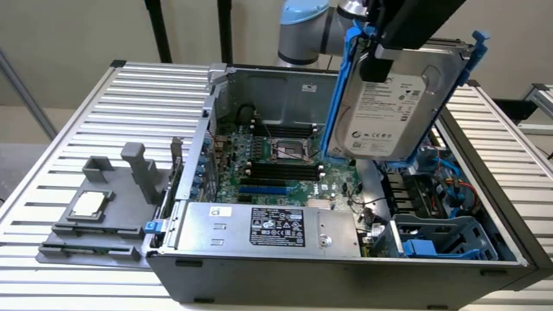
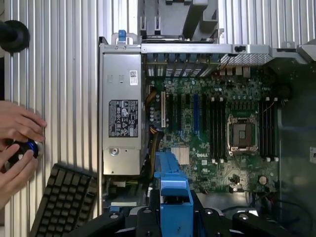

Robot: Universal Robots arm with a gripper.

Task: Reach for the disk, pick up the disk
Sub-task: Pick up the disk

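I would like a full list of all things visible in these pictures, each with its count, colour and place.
disk: 1, silver-grey with white label and blue rails, held up above the open computer case.
computer case: 1, grey, open, on the slatted table.
motherboard: 1, green, inside the case.
power supply box: 1, silver with black label, at the case's front.
chip: 1, silver, on a grey holder at the exterior view's left.
keyboard: 1, black, on the table.
slatted table: 1, light grey.
hand: 1 person's, on a small dark device.
gripper: 1, black, gripping the disk.
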